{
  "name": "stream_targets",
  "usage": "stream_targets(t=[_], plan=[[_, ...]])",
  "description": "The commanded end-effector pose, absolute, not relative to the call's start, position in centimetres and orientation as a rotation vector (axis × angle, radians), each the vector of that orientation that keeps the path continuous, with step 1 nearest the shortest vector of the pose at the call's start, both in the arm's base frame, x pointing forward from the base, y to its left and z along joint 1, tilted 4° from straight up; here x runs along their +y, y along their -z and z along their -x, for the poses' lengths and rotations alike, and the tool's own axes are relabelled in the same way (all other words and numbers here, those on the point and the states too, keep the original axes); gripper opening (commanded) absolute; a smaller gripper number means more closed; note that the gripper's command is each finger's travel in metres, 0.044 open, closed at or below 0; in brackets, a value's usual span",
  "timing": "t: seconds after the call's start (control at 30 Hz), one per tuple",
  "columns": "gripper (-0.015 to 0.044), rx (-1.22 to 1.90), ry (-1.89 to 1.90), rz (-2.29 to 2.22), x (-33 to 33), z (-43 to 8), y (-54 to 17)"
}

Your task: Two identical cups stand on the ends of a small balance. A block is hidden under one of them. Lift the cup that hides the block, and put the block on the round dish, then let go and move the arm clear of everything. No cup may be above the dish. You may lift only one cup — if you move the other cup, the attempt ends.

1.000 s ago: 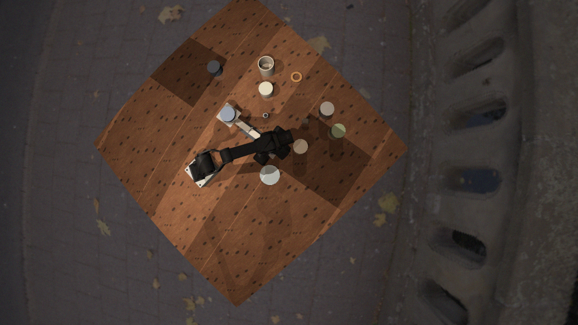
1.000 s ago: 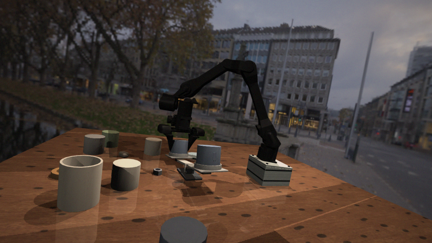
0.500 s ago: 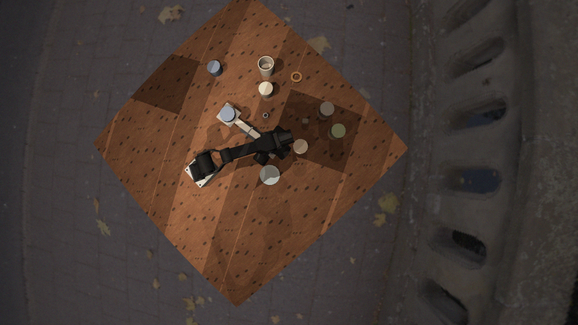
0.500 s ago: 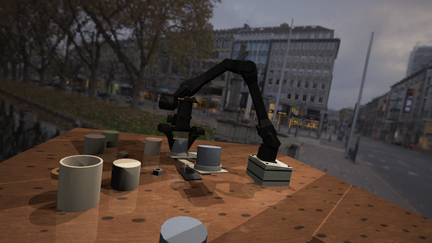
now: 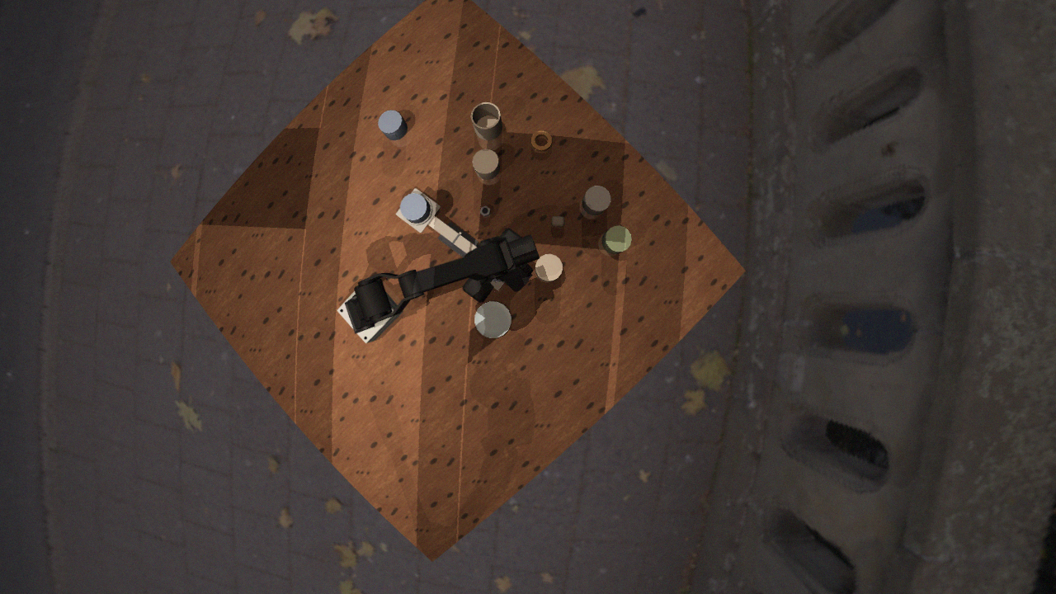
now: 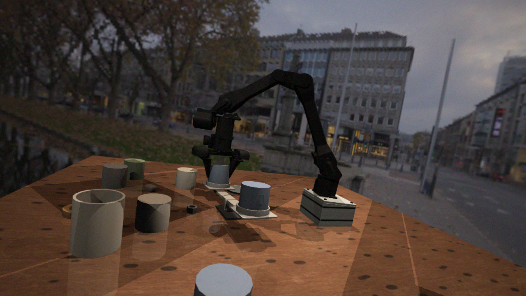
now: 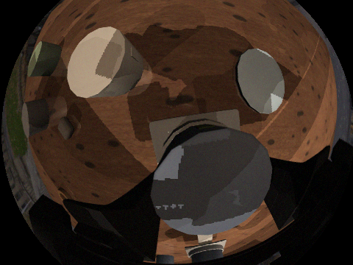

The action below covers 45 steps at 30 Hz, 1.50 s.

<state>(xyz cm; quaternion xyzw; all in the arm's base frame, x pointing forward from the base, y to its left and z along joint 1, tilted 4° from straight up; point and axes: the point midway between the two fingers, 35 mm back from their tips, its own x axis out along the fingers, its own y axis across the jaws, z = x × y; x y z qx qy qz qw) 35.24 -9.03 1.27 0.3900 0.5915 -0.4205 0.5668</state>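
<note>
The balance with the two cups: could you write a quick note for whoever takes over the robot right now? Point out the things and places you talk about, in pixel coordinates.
End effector [image 5: 498, 282] [image 6: 219, 176] [image 7: 205, 166]: shut on the gripped cup [image 6: 219, 172] [image 7: 211, 184], which sits upright on one end of the balance [image 5: 451, 233] [image 6: 227, 198] [image 7: 205, 238].
Other cup [image 5: 415, 208] [image 6: 254, 195] [image 7: 207, 255]: on the opposite end; don't move it.
Round dish [image 5: 492, 319] [image 6: 236, 189] [image 7: 259, 81]: on the table beside the gripped cup's end, no block on it.
Block: out of sight; which cup hides it, I can't tell.
Done: cup gripped.
Left: lift it, set it down away from the dish, put the block on the dish, release, move clear.

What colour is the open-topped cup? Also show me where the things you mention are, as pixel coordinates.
Pale grey-beige [image 5: 487, 133] [image 6: 96, 228]; clearest in the exterior view.
</note>
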Motion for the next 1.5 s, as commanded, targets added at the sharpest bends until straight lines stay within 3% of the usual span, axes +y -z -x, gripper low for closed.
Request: stream_targets(t=[0.0,1.47], plan=[[0.0,1.374,0.984,-0.919,-9.1,-35.6,-2.2],[0.0,1.374,0.983,-0.919,-9.0,-36.0,-7.8]])
